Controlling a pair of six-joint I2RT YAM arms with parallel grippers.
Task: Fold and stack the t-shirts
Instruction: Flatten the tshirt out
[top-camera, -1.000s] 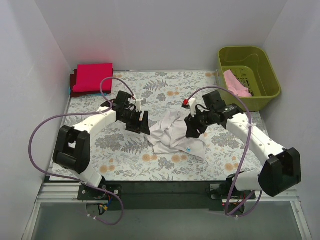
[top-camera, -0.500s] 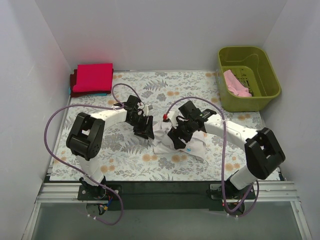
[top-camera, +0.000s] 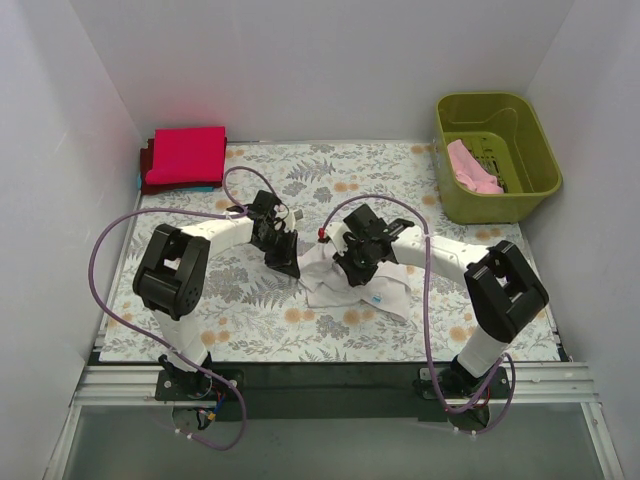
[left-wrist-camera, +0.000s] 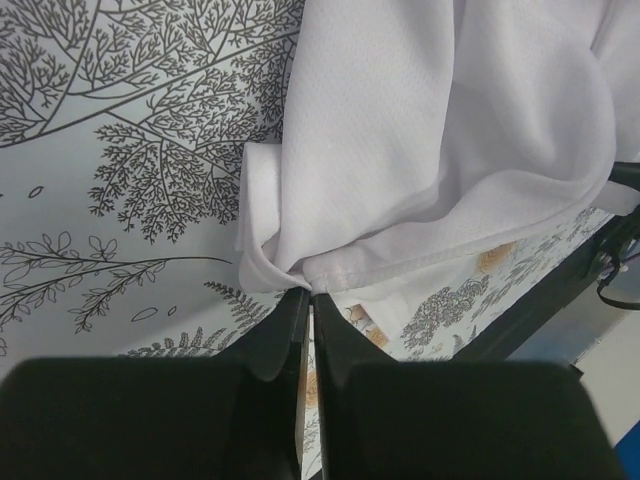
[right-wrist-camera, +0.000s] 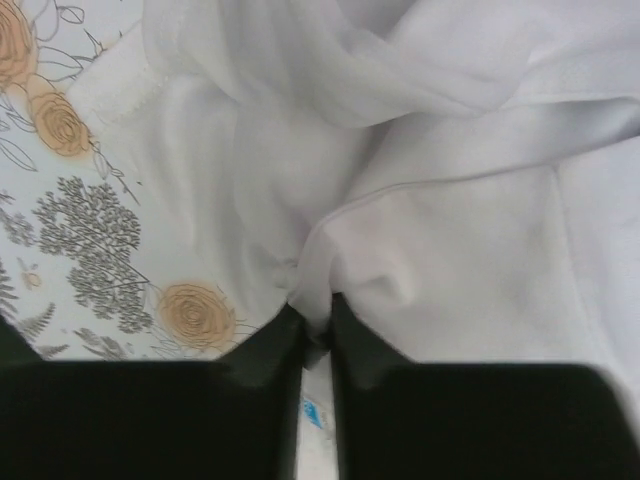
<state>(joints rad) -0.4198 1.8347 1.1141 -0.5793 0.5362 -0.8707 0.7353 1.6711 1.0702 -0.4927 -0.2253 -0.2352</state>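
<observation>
Both arms have come down over the last second, and the white t-shirt (top-camera: 378, 292) has bunched tighter between them. From overhead, it lies crumpled at the middle of the floral worktop (top-camera: 250, 325). The left pincer (top-camera: 290, 266) is at its 9 o'clock edge and the right pincer (top-camera: 352, 272) is down on its upper folds, the two close together. The red t-shirt (top-camera: 187, 153) sits folded in the 10 o'clock corner. The pink t-shirt (top-camera: 472, 168) lies in the green basket (top-camera: 497, 103) at 2 o'clock.

Through the left wrist camera, the left pincer (left-wrist-camera: 308, 298) is clenched on a hemmed edge of the white t-shirt, its tips nearly touching. Cloth fans out toward 1 o'clock over the worktop.

Through the right wrist camera, the right pincer (right-wrist-camera: 315, 322) is pinched on a fold of the white t-shirt, and the cloth puckers at its tips. Bare worktop shows at 9 o'clock.
</observation>
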